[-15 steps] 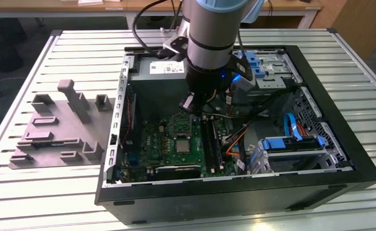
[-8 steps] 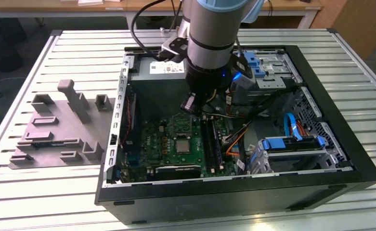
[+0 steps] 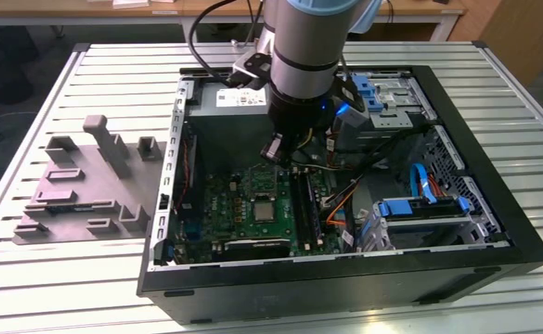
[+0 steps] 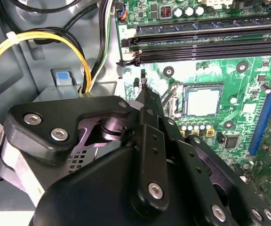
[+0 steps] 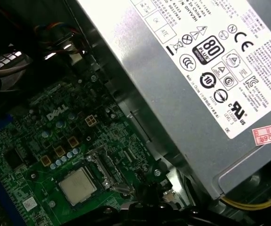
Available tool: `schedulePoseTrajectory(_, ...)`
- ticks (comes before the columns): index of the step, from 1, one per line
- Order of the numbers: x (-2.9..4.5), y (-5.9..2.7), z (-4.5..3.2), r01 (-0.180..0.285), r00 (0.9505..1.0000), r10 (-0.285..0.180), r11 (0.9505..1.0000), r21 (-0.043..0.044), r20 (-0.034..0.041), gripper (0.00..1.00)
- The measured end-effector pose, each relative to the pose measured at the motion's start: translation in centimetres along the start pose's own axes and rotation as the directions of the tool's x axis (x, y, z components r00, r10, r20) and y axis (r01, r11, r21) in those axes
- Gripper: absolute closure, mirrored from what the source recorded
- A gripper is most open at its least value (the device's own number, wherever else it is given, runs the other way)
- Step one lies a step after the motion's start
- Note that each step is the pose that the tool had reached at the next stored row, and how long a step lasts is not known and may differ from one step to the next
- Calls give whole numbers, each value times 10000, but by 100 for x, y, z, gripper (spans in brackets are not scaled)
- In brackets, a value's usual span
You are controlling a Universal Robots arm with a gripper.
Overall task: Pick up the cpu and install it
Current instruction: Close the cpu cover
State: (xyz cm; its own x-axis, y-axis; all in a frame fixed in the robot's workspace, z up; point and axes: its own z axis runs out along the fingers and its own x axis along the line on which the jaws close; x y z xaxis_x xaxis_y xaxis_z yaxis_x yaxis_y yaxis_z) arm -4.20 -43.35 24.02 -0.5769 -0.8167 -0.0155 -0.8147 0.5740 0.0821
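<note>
The gripper (image 4: 144,84) hangs inside the open computer case (image 3: 521,236), above the green motherboard (image 3: 243,209). In the second wrist view its fingers (image 4: 147,101) look drawn together to a narrow tip with nothing between them.

The cpu (image 4: 203,101) is not in its grasp. It lies flat in its socket (image 4: 175,101) on the motherboard, near the fingertip but off to one side, apart from it. In the exterior view the chip (image 3: 263,209) sits below the gripper (image 3: 276,153), toward the near edge of the case.

It is square, so no side runs longer. Its top is dull silvery grey with a thin pale rim, also seen in the first wrist view (image 5: 77,185), beside the big grey power supply (image 5: 182,89).
</note>
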Motion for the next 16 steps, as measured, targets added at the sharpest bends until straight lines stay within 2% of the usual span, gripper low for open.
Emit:
schedulePoseTrajectory(10,0,2,-12,469,9989,-469,9989,-74,-87,89)
schedulePoseTrajectory(16,0,3,-26,613,9981,-614,9981,-90,-104,89)
